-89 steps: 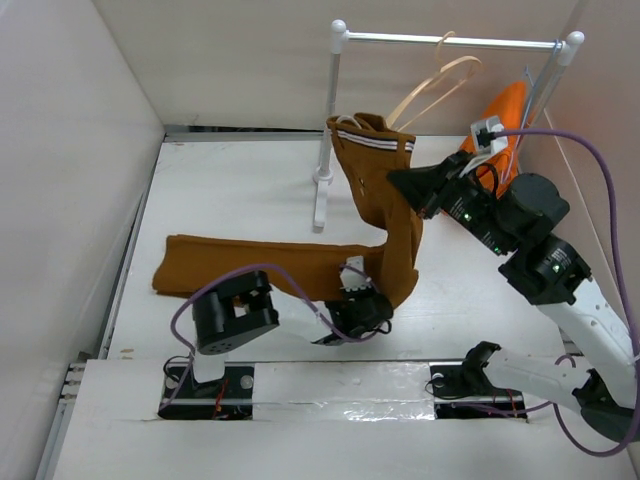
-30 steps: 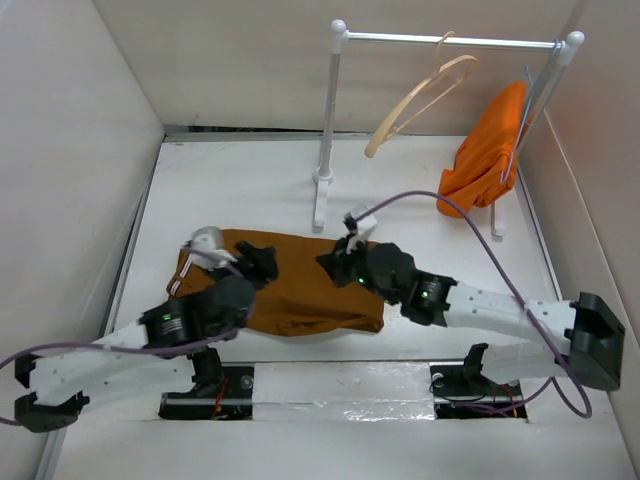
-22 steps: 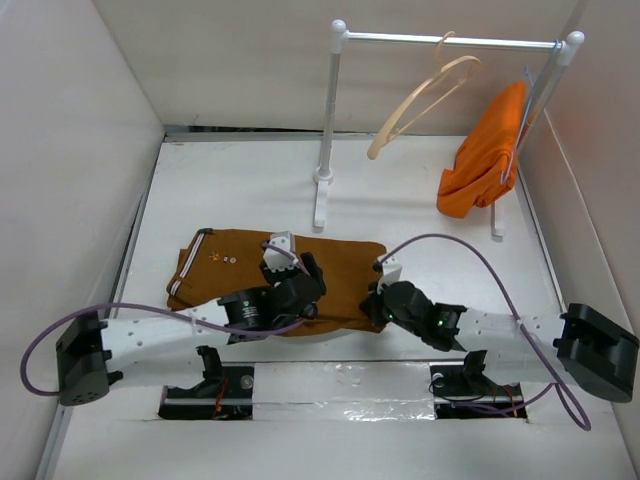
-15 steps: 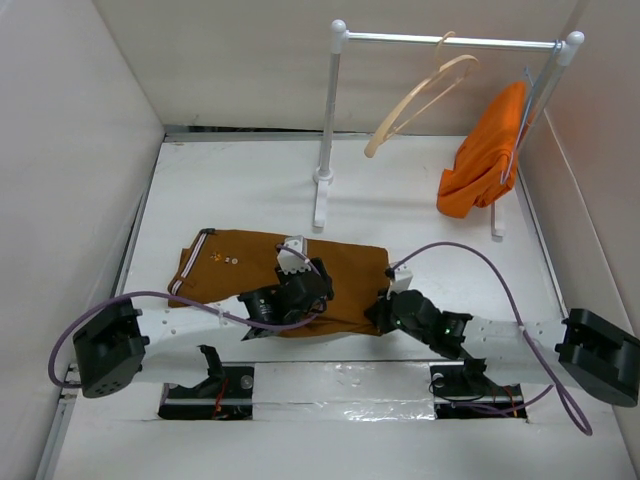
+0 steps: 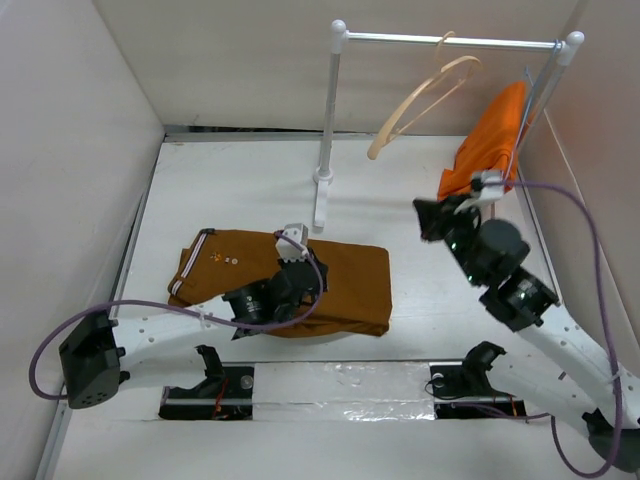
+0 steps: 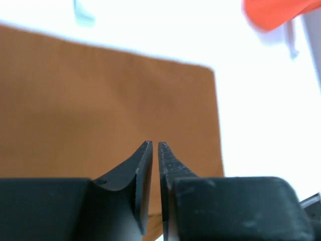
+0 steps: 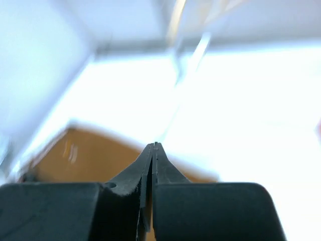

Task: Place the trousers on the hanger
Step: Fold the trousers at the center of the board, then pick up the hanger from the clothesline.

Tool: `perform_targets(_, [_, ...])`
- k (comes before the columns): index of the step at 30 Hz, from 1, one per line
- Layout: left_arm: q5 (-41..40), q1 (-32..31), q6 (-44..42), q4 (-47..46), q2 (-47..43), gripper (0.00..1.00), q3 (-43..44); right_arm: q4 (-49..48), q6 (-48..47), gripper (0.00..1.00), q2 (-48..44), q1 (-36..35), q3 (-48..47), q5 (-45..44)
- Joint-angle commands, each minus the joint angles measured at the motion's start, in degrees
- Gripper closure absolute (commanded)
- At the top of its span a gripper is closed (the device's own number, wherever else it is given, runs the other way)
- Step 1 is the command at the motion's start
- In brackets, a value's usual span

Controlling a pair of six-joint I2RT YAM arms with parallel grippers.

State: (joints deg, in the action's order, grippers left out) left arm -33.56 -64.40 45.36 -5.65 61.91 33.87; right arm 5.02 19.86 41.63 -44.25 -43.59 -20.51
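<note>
The rust-brown trousers (image 5: 250, 280) lie folded flat on the table, their striped waistband at the left end. My left gripper (image 5: 308, 272) hovers low over their right half. In the left wrist view its jaws (image 6: 155, 144) stand nearly together with only a thin slit, the trousers (image 6: 100, 100) showing behind them and nothing pinched between. My right gripper (image 5: 424, 214) is raised right of the trousers, shut and empty (image 7: 154, 144). The trousers (image 7: 90, 155) show blurred below it. The wooden hanger (image 5: 425, 95) hangs bare on the rail.
A white rack with a top rail (image 5: 450, 40) and left post (image 5: 325, 130) stands at the back. An orange garment (image 5: 490, 150) hangs at the rail's right end, close behind my right wrist. White walls enclose the table on the left, back and right.
My right arm lifted off the trousers and swung up and right toward the rack. My left gripper's jaws closed almost fully over the folded trousers, which stay flat.
</note>
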Motion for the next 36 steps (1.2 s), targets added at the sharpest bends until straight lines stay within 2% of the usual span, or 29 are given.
perform_targets(1, [-1.3,2.0,-10.4,-1.3,-2.0,0.96,7.8,-1.1,-10.3,1.0,5.5,10.6,-13.8,7.6])
perform_targets(2, [-1.0,2.9,-12.0,-0.8,-2.1,1.0,9.1,-0.8,-11.0,1.0,11.0,13.3,-17.5,10.2])
perform_targets(4, [1.0,5.4,-14.2,-0.7,-2.7,1.0,11.3,0.5,-10.7,0.96,17.3,17.5,-28.6,16.5])
perform_targets(5, [1.6,5.9,-15.3,-1.5,-2.9,1.0,11.8,1.9,-10.4,0.84,23.3,20.2,-31.8,18.2])
perform_targets(6, [1.7,6.0,-15.7,-2.8,-3.7,1.0,11.4,2.4,-10.1,0.54,25.8,21.0,-34.6,19.2])
perform_targets(7, [2.3,6.9,-16.2,-4.4,-4.2,1.0,10.4,2.5,-9.1,0.39,28.0,21.5,-36.9,20.1])
perform_targets(9, [5.3,8.8,-16.6,-8.3,-4.8,1.0,6.9,1.9,-8.1,0.15,34.1,22.6,-42.5,23.1])
perform_targets(10, [6.4,10.9,-16.7,-9.3,-4.9,1.0,5.7,2.1,-7.7,0.13,36.0,23.5,-44.3,25.5])
perform_targets(13, [8.3,13.0,-17.5,-13.5,-5.6,0.98,0.7,2.3,-5.4,0.11,41.8,24.6,-49.2,26.7])
perform_targets(17, [11.8,17.5,-18.5,-16.6,-7.0,0.95,-4.8,-2.9,-1.8,0.12,43.6,26.5,-47.5,28.1])
perform_targets(20, [12.7,17.6,-18.9,-18.0,-8.7,0.94,-5.8,-7.6,0.4,0.18,45.6,28.1,-45.9,31.1])
perform_targets(22, [13.0,17.6,-19.0,-17.9,-9.3,0.92,-6.2,-9.4,2.0,0.25,46.9,29.7,-45.6,34.6])
perform_targets(26, [13.5,17.6,-18.9,-17.5,-8.1,0.91,-5.9,-14.2,5.0,0.27,49.5,30.8,-44.4,36.8])
perform_targets(33, [13.3,17.6,-19.0,-17.0,-6.5,0.9,-5.3,-17.3,7.8,0.29,53.4,31.9,-45.1,39.9])
perform_targets(35, [12.9,17.6,-19.2,-17.0,-6.6,0.9,-5.4,-18.6,9.2,0.38,54.3,32.6,-45.3,42.0])
perform_targets(36, [12.6,17.6,-19.2,-16.9,-6.6,0.9,-5.5,-20.0,9.7,0.47,54.5,32.6,-44.9,42.3])
